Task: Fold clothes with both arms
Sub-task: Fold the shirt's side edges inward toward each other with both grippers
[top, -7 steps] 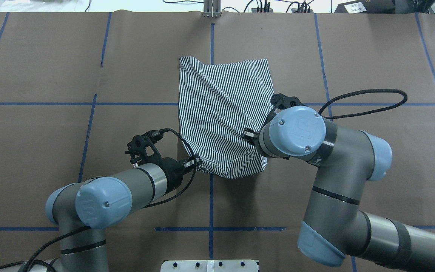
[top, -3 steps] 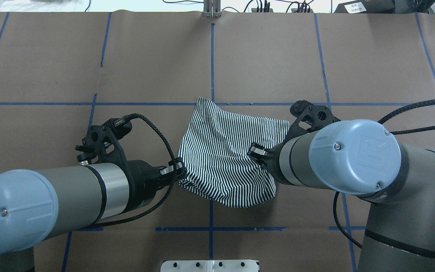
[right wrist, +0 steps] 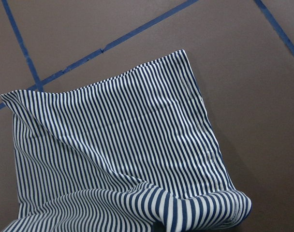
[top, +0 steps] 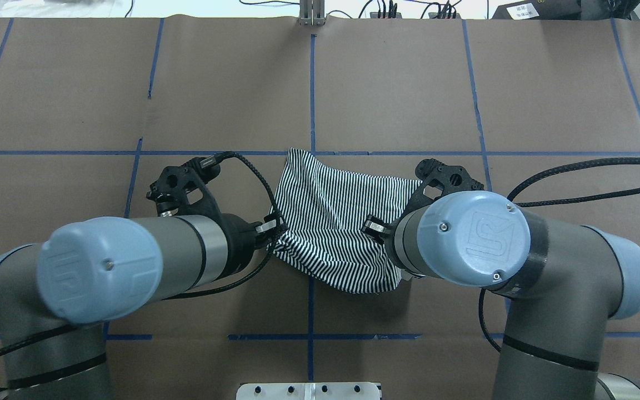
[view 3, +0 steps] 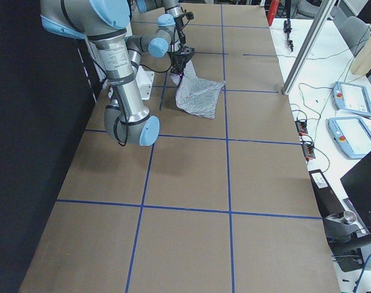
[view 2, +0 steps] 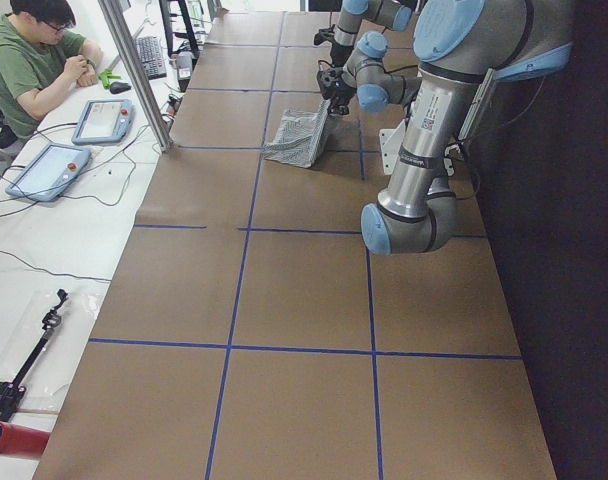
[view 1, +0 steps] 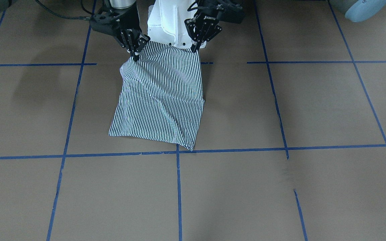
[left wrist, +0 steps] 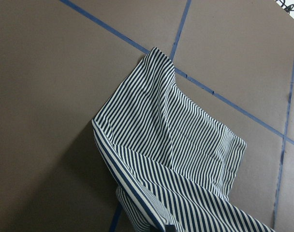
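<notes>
The clothes are one navy-and-white striped shirt point(top: 336, 216), folded into a narrow panel; its collar and placket are hidden. Its far edge lies on the table just short of a blue tape line, and its near edge hangs lifted. My left gripper point(top: 275, 229) is shut on the near-left corner and my right gripper point(top: 373, 228) is shut on the near-right corner. In the front-facing view the shirt point(view 1: 159, 97) slopes down from the left gripper point(view 1: 193, 50) and the right gripper point(view 1: 135, 57). Both wrist views show striped cloth point(left wrist: 176, 145) point(right wrist: 127, 145) draping to the table.
Brown paper with a blue tape grid point(top: 311, 83) covers the table. The white pedestal base point(top: 309, 391) stands just behind the grippers. A seated person point(view 2: 34, 60) and two teach pendants point(view 2: 44, 170) are on the far side, past a metal post point(view 2: 139, 75).
Both arms have drawn back toward the base, dragging the shirt with them. Its far edge slid from well beyond the tape line to just short of it. Both grips stayed shut.
</notes>
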You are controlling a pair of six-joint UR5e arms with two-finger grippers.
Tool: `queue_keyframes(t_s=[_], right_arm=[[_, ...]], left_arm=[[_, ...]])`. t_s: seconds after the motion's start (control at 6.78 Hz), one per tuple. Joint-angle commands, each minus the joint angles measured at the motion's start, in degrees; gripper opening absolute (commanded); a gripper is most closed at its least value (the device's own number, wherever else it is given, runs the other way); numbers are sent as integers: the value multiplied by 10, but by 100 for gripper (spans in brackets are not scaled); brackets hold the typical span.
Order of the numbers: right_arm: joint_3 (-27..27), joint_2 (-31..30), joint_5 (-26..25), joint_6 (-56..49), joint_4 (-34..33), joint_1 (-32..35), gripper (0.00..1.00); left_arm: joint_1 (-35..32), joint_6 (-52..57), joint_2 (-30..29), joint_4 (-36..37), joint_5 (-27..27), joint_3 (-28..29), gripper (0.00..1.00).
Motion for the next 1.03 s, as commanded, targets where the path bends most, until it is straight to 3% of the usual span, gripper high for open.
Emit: queue_keyframes(t_s=[0.0, 0.29, 0.59, 0.88], right_arm=[[-43, 0, -19, -5, 14, 1, 0], [-120, 0, -24, -5, 96, 13, 0], [-144, 3, -24, -13, 102, 35, 0], [-216, 53, -21, -34, 105, 71, 0]], left_arm=[[-42, 31, -58, -2, -1, 87, 0], [-85, 65, -76, -50, -3, 156, 0], [-99, 76, -119, -111, -2, 270, 0], [-98, 82, -123, -137, -1, 316, 0]])
